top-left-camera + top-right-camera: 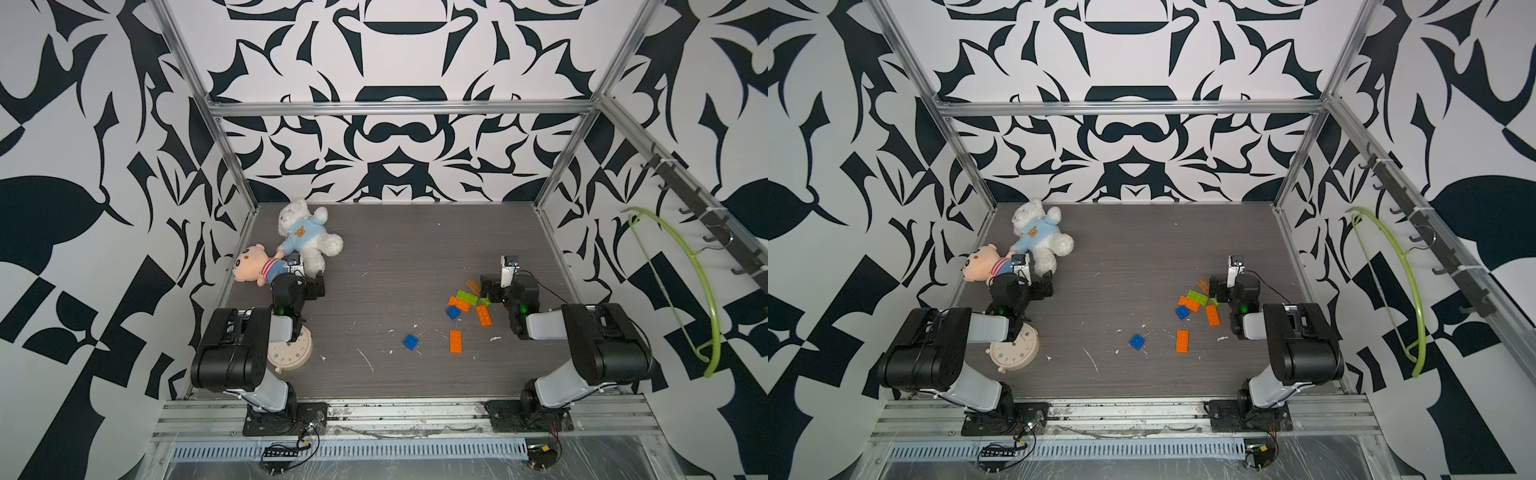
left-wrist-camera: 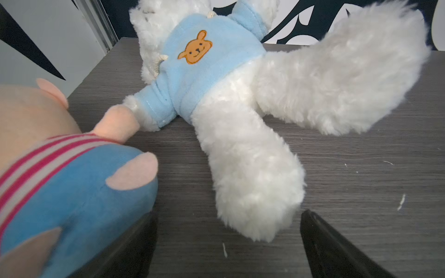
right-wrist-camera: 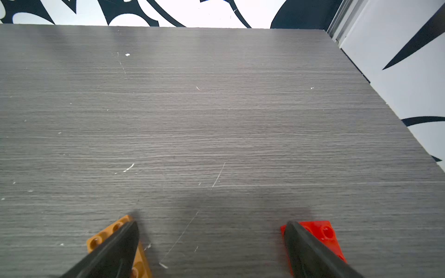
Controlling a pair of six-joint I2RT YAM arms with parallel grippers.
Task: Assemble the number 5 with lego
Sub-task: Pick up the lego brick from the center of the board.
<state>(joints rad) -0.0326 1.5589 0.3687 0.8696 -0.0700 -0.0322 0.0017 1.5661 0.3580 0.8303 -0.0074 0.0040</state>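
Lego (image 1: 459,303): loose, unassembled, right of the table's middle. Right gripper (image 3: 210,223): wide, empty, low between brown brick (image 3: 108,237) and red brick (image 3: 325,232), probably picking one. Left gripper (image 2: 228,214): wide, empty, idle beside bear (image 2: 216,72).

Grey wood-grain bench (image 1: 395,249), black-and-white patterned walls (image 1: 395,62), aluminium frame (image 1: 399,108). Green hanger (image 1: 699,266) on wall hooks (image 1: 700,205) beyond the right end effector (image 3: 210,222).

A white teddy bear (image 1: 309,239) in a blue shirt lies far left on the gray table (image 1: 395,249), touching a doll (image 1: 253,266). A round clock (image 1: 291,355) sits partly under the left arm (image 1: 232,349). Orange, green and blue bricks (image 1: 469,297) huddle by the right arm (image 1: 598,345). One blue brick (image 1: 410,342) and one orange brick (image 1: 456,341) lie apart.
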